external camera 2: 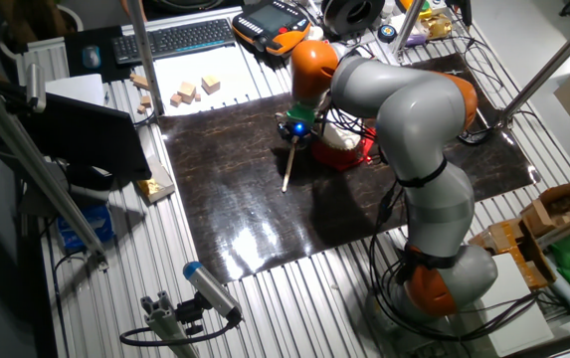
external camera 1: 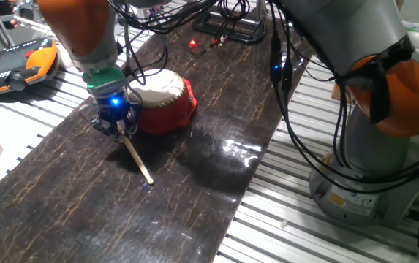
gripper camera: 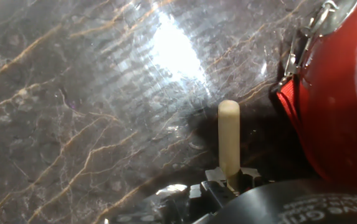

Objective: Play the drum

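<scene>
One fixed view, left to right: the pincer [external camera 1: 118,124] is clamped on a pale wooden drumstick [external camera 1: 137,157], whose tip slants down onto the dark marbled mat [external camera 1: 194,183] covering the bench [external camera 1: 41,109]. Just beside it on the right sits the drum [external camera 1: 164,100], red body, cream skin facing up.

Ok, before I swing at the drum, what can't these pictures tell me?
- Grip on the drumstick: in the hand view the gripper housing hides the fingertips; both fixed views show them too small.
- Drum skin: the hand view is cut off at the right edge and shows only the red side.
- Drum in the other fixed view: mostly hidden behind the arm.
- Drumstick tip touching the mat: cannot tell.
</scene>
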Controlling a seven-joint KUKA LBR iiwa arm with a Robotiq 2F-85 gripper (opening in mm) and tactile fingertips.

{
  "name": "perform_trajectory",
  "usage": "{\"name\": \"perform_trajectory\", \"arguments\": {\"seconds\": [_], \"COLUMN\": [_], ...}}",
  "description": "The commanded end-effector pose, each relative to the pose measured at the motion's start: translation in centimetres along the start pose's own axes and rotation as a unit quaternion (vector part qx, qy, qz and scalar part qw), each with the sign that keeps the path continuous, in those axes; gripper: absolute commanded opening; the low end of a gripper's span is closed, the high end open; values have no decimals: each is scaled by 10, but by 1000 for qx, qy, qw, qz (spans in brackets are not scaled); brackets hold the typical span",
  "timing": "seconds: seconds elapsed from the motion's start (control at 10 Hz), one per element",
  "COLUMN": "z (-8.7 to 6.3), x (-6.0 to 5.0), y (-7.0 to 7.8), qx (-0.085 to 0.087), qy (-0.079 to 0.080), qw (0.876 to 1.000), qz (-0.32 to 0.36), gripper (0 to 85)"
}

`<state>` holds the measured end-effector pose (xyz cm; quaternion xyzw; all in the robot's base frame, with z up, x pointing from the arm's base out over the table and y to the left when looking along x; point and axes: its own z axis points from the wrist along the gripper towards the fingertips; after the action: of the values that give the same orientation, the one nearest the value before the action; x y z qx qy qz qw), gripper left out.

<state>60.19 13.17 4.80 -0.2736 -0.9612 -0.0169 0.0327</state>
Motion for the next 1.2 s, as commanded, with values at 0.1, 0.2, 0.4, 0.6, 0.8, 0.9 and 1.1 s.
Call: {"name": "perform_trajectory", "arguments": {"seconds": [0.1,0.2,0.4,0.6,0.8,0.9,1.1], "z": [3,3,1,-10,-31,-40,-59], "x": [-1,-1,0,3,8,10,8], "y": [0,0,0,-2,-8,-11,-17], "qx": [-1,2,11,19,31,32,31], "qy": [0,0,-4,-7,-12,-11,-11], "qw": [1000,1000,1000,1000,999,999,999], "qz": [1,1,2,4,-6,-16,-13], "gripper": [230,230,247,243,187,130,7]}}
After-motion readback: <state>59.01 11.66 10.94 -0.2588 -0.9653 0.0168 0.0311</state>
